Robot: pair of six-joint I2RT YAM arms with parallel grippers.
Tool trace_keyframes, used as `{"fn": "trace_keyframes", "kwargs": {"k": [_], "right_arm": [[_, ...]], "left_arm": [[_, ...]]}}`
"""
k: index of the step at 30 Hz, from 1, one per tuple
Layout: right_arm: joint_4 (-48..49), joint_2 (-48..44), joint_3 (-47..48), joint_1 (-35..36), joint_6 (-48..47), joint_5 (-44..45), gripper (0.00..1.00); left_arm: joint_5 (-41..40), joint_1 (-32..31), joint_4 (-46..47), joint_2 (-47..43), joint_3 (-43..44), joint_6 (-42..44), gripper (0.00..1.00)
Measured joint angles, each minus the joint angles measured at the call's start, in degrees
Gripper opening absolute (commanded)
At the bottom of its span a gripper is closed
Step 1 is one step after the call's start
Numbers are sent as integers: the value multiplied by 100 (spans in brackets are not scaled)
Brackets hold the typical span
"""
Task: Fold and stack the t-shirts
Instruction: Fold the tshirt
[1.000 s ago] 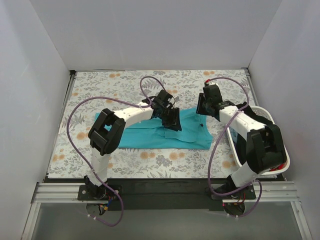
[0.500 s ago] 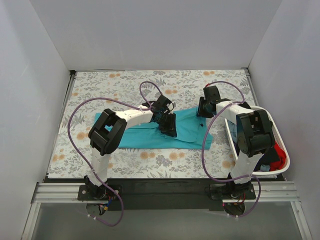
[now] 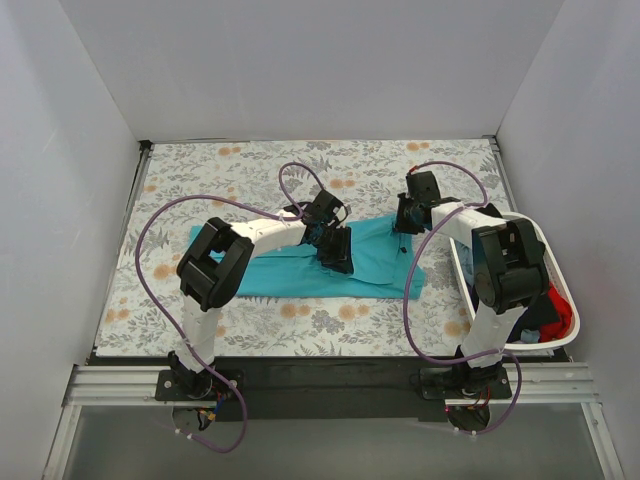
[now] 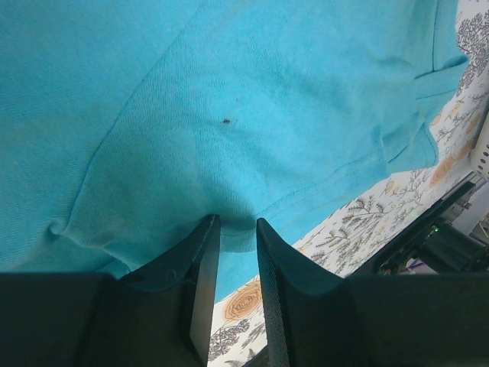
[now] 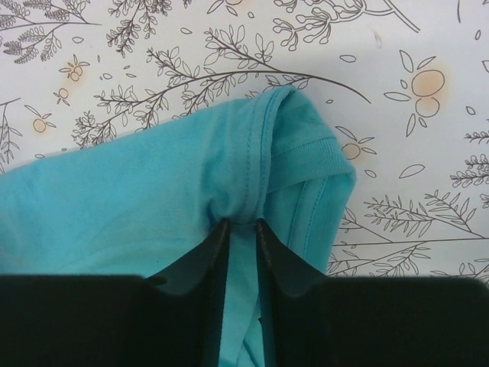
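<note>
A teal t-shirt (image 3: 280,272) lies spread across the middle of the table. My left gripper (image 3: 338,255) is down on its middle. In the left wrist view the gripper (image 4: 238,222) is shut on a pinch of the teal cloth (image 4: 229,92) near a hem. My right gripper (image 3: 403,226) is at the shirt's far right corner. In the right wrist view the gripper (image 5: 241,223) is shut on a folded, stitched edge of the shirt (image 5: 137,183). A red shirt (image 3: 563,318) and some dark cloth (image 3: 538,322) lie in the basket.
A grey floral cloth with orange blossoms (image 3: 240,170) covers the table. A white plastic basket (image 3: 548,247) stands at the right edge, next to the right arm. White walls enclose the table on the left, back and right.
The right arm's elbow has swung in toward the table, uncovering the basket's contents. The left gripper has shifted slightly on the shirt. Both grippers stay pinched on the teal cloth.
</note>
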Motion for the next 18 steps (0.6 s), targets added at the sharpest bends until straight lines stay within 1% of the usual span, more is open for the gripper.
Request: {"fn": "trace_keyframes", "kwargs": {"k": [2, 3, 5, 8, 11, 13, 14, 18], "right_arm": [[11, 20, 0, 0, 9, -20, 17], [15, 22, -4, 0, 11, -39, 12], [20, 22, -11, 0, 15, -66, 5], [90, 13, -46, 0, 24, -103, 1], [125, -59, -192, 0, 22, -109, 1], [129, -144, -297, 0, 17, -107, 9], [125, -188, -339, 0, 24, -103, 15], [144, -308, -407, 0, 2, -103, 23]], "left_arm": [[0, 0, 0, 0, 0, 0, 25], [-2, 0, 0, 0, 0, 0, 25], [-2, 0, 0, 0, 0, 0, 25], [-2, 0, 0, 0, 0, 0, 25], [-2, 0, -2, 0, 0, 0, 25], [-4, 0, -2, 0, 0, 2, 25], [-7, 0, -2, 0, 2, 2, 25], [-20, 0, -4, 0, 2, 4, 25]]}}
